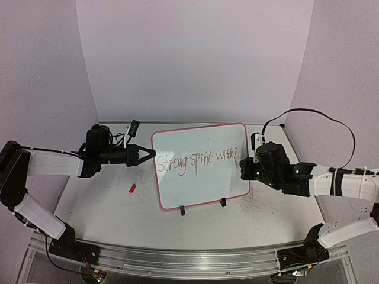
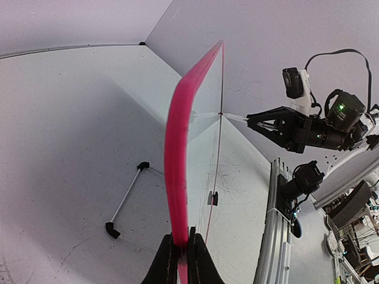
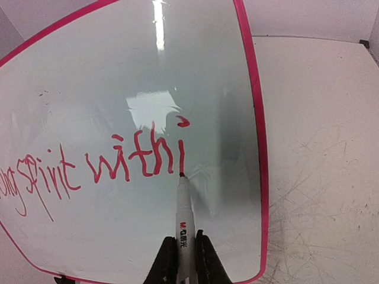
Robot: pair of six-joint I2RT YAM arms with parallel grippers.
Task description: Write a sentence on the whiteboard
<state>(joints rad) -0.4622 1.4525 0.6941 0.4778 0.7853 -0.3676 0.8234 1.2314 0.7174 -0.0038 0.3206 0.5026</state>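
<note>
I clamp left pincer (image 2: 182, 254) on whiteboard (image 2: 177, 148) rim so strokes don't shove it; right pincer (image 3: 182, 255) grips marker (image 3: 185, 207), tip on sentence (image 3: 155, 151) end.

Scuffed table (image 1: 237, 228): whiteboard (image 1: 204, 186), red cap (image 1: 132, 189).

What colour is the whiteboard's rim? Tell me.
Bright pink-red. The whiteboard rim shows best in the right wrist view.
</note>
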